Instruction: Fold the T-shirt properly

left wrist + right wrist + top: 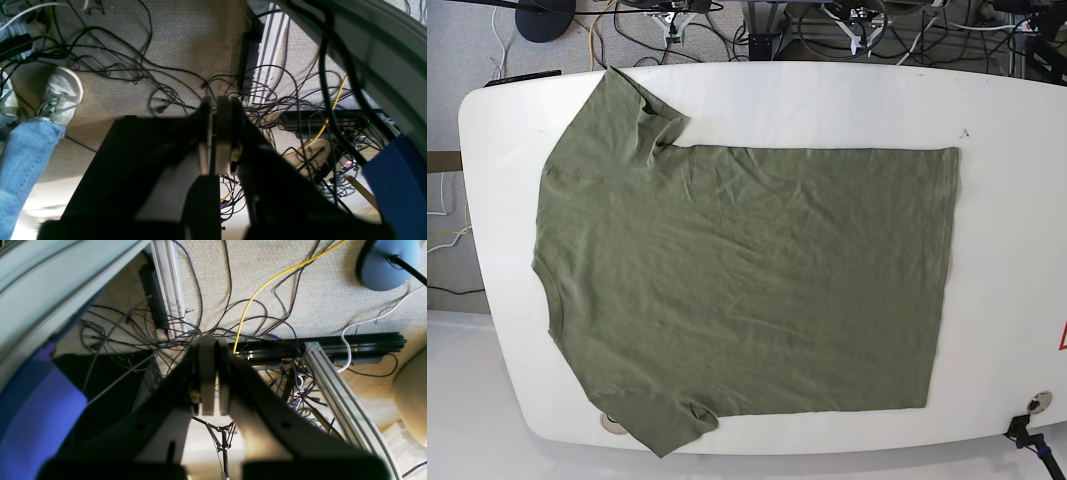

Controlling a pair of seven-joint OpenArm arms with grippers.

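Observation:
The olive-green T-shirt (747, 280) lies spread flat on the white table (1007, 110), its collar toward the left, its hem toward the right and a short sleeve at both the far and near left. In the left wrist view my left gripper (215, 103) hangs over the carpeted floor off the table, its fingers pressed together on nothing. The right wrist view shows my right gripper (213, 340) likewise shut and empty above the floor cables. Neither gripper touches the shirt.
Tangled cables (140, 70) cover the carpet beyond the table's far edge. A person's jeans leg and white shoe (61, 91) stand near the left gripper. Aluminium frame rails (337, 396) and a blue lamp base (387, 263) lie near the right gripper.

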